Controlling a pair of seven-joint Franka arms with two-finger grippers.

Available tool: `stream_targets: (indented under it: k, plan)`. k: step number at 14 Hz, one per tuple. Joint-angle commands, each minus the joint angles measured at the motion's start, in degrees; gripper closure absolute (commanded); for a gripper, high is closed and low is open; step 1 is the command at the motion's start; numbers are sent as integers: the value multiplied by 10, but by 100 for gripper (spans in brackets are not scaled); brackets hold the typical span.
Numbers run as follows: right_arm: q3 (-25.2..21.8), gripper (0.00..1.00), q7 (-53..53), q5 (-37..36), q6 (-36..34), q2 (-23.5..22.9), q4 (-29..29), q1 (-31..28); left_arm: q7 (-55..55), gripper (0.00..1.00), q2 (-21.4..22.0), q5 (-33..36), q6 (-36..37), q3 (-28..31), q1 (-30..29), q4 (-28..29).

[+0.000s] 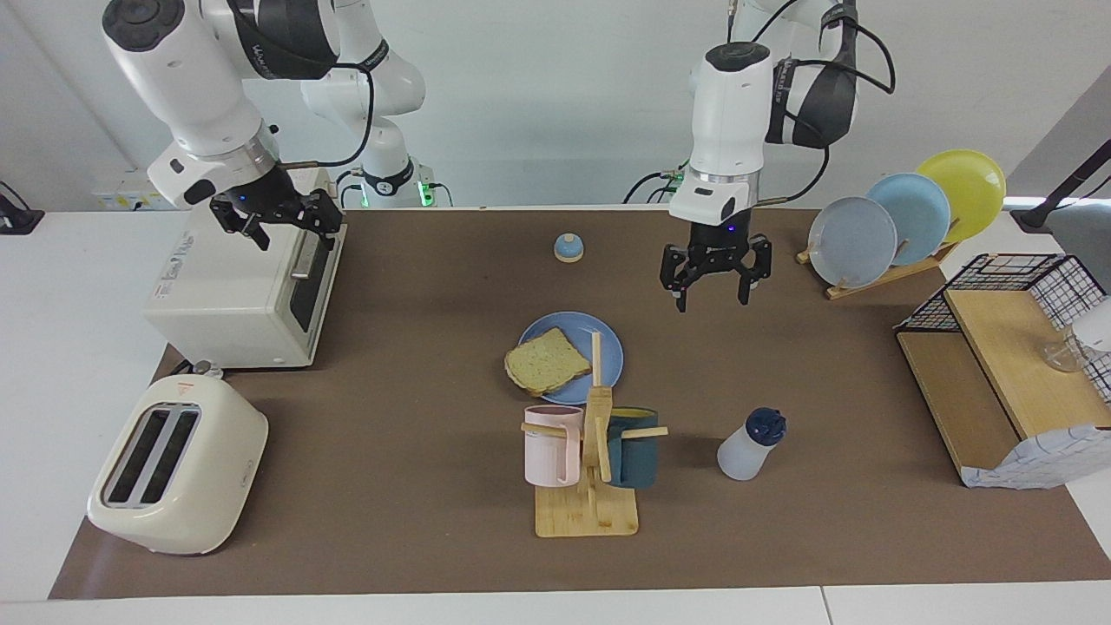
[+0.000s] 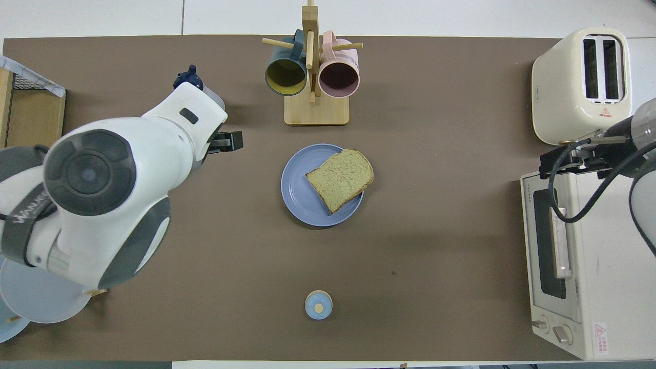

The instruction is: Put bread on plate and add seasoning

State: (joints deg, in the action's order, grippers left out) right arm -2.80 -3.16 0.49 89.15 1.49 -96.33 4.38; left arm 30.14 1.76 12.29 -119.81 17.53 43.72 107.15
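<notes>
The bread [image 1: 547, 360] lies on the medium-blue plate [image 1: 599, 347] in the middle of the mat, one corner hanging over the rim toward the right arm's end; both show in the overhead view, bread [image 2: 341, 177] on plate [image 2: 300, 197]. The seasoning bottle [image 1: 751, 444] stands upright beside the mug rack, farther from the robots than the plate, toward the left arm's end; in the overhead view only its navy cap [image 2: 187, 79] and a strip of its pale body show past the left arm. My left gripper [image 1: 713, 293] hangs open and empty over bare mat between plate and dish rack. My right gripper [image 1: 291, 227] waits, open, over the toaster oven.
A wooden mug rack [image 1: 590, 512] with a pink and a teal mug stands just farther than the plate. A small blue bell [image 1: 568, 248] sits nearer the robots. Toaster oven [image 1: 243, 295] and toaster [image 1: 178, 464] fill the right arm's end; dish rack [image 1: 942, 253] and wire shelf [image 1: 1007, 365] the left arm's end.
</notes>
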Motion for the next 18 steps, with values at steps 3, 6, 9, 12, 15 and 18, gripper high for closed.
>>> stream_targets:
  k: [3,6,9,12,15,18]
  plan:
    - [6,0,9,-3,8,13,-16,-9,-150,0,14,-47,151,4,-74,-79]
    - [6,0,9,-3,8,13,-16,-8,-209,0,30,-49,196,4,-113,-81]
    - [6,0,9,-3,8,13,-15,-9,-225,0,32,-50,222,-3,-151,-92]
    - [6,0,9,-3,8,13,-16,-8,-253,0,23,-81,263,-90,-265,-134]
    - [6,0,9,-4,8,13,-16,-9,-275,0,14,-89,308,-213,-400,-161]
    - [6,0,9,-3,8,13,-16,-9,-276,0,25,-106,318,-243,-432,-150]
